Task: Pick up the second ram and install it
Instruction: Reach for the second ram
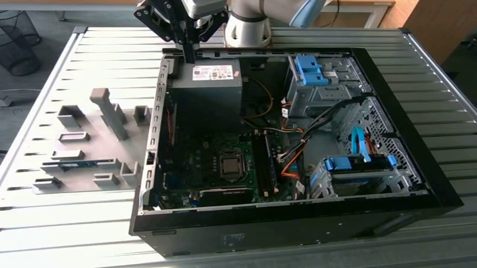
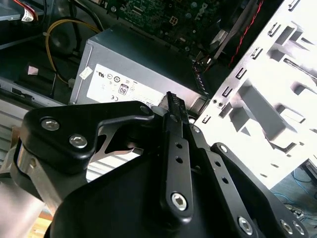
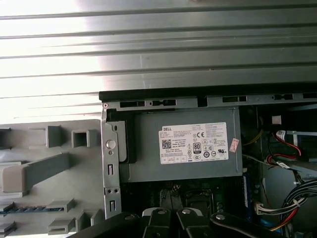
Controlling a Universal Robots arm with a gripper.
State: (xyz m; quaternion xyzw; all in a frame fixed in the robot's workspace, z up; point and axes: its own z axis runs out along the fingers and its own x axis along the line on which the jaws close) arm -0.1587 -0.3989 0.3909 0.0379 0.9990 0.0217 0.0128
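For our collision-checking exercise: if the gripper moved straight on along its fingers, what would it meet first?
Most likely the gripper meets the grey power supply, near its labelled face, though depth is unclear.

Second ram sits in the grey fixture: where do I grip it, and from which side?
Grip the second ram mid-length across its flat faces, from straight above: it seems to stand on edge, grey blocks flanking its ends.

Gripper (image 1: 189, 56), jaws closed and empty, hangs just above the power supply (image 1: 205, 86). The second ram (image 1: 75, 164) lies well apart from it, in the grey fixture (image 1: 37, 139).
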